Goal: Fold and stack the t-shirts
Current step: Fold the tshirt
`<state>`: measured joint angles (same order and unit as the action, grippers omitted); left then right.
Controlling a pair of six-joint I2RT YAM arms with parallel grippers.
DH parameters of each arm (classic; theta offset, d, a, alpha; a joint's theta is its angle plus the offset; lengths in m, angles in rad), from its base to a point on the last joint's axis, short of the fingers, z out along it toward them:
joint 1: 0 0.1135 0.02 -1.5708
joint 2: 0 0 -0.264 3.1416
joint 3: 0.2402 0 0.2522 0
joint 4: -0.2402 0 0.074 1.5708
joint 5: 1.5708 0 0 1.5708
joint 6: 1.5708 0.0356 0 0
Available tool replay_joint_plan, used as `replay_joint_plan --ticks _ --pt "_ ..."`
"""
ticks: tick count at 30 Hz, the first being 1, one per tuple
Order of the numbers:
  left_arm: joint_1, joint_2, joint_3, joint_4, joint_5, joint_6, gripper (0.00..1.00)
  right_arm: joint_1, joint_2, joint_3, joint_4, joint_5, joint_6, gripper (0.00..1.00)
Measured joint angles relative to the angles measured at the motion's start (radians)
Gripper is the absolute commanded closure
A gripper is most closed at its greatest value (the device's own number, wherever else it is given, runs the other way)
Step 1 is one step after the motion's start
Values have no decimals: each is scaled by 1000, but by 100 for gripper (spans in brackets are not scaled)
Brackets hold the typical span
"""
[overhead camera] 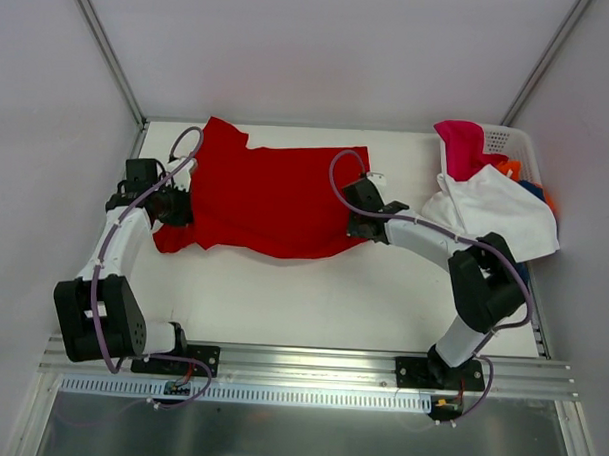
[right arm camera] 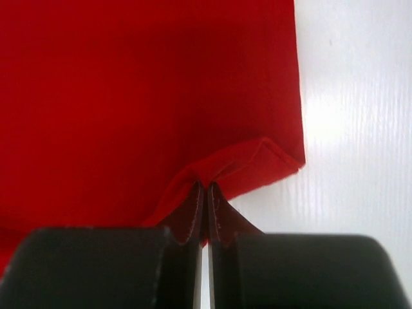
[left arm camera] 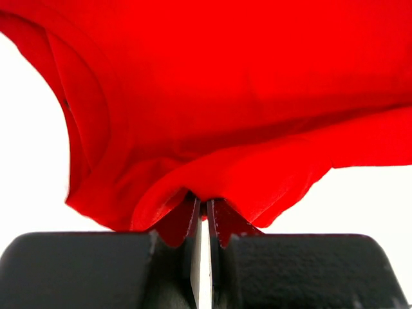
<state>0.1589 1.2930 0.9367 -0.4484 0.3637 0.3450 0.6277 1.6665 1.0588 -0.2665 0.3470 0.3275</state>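
Key relation: the red t-shirt (overhead camera: 271, 197) lay with its long axis running straight away from the white perforated basket (overhead camera: 510, 141), and one pair of fingers gripped each end, and the right arm was the nearer one.
Left fingers (left arm camera: 193, 219): pinched shut on a bunched fold at the end farthest from the basket, beside a sleeve; the cloth spread up and away from the tips.
Right fingers (right arm camera: 195, 212): pinched shut on the hem corner at the end nearest the basket, the corner puckered into a small ridge.
Shirt's place: on the tabletop (overhead camera: 312, 298), beside the basket, its hem end near the white tee (overhead camera: 495, 210) draped over the basket's rim.
Shirt's look: bright, plain red, flat through the middle, rumpled at the sleeve end, one sleeve jutting out.
Other tees: magenta (overhead camera: 463, 143), orange (overhead camera: 507, 167) and blue (overhead camera: 531, 186), bundled at the basket.
Coming move: probably a fold across that axis; both ends would need to travel together to keep the cloth even.
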Motion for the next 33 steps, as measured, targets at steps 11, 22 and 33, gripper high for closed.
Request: replay_joint_plan --ticks 11,22,33 --pt "0 204 124 -1 30 -1 100 -51 142 171 -6 -19 -64 99" --pt "0 360 291 2 22 5 100 -140 204 243 -22 -21 -109 99" --pt "0 503 394 2 31 11 100 -155 254 278 -30 -32 -130 99"
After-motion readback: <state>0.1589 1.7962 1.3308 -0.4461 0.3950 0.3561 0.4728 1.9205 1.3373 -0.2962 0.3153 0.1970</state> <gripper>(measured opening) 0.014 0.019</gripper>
